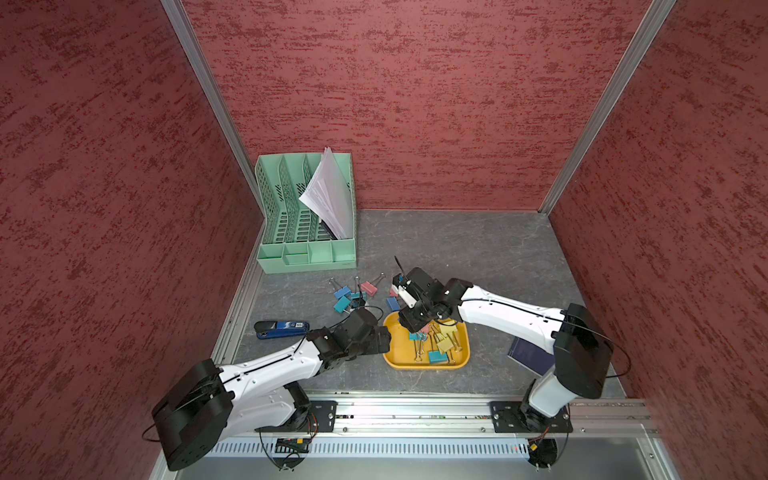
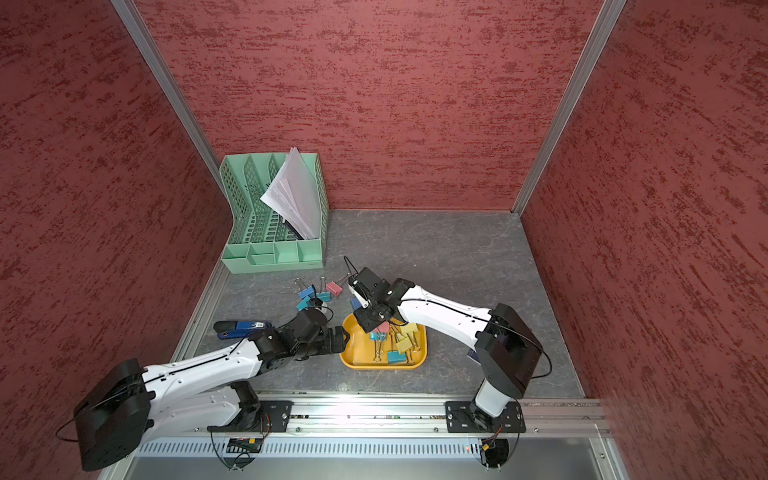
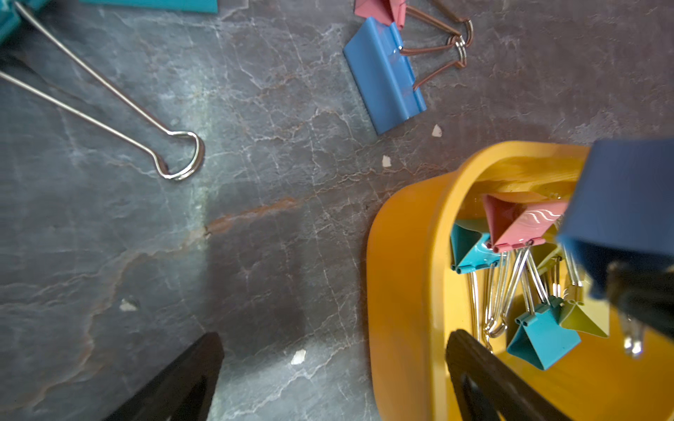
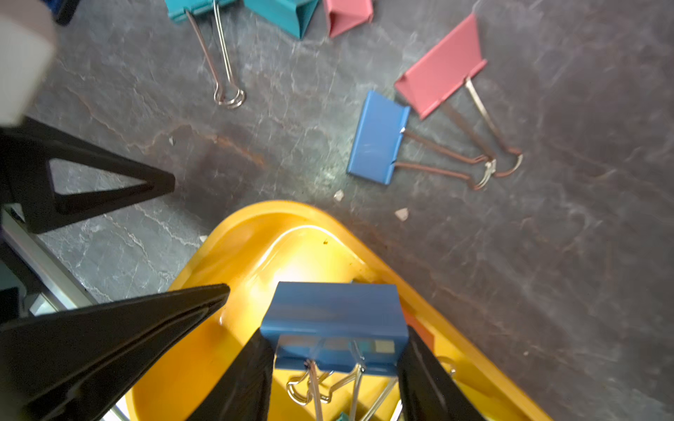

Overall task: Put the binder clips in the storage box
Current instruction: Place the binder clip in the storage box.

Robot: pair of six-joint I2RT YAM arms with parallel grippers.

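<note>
1. The storage box (image 1: 397, 353) sits toward the desk's (image 1: 478, 257) 6 o'clock edge, with several binder clips (image 1: 440, 345) inside.
2. The left fingers (image 3: 204, 353) — spread wide, empty — straddle its 9 o'clock rim.
3. The right fingers (image 4: 251, 371) pinch a blue clip (image 4: 333, 310) over its 12 o'clock end.
4. Loose clips (image 1: 347, 297) lie beyond at 11 o'clock.

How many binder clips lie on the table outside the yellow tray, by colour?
Blue binder clips: 2
Teal binder clips: 2
Pink binder clips: 2
Total: 6
Excluded: blue clip held in right claw.
</note>
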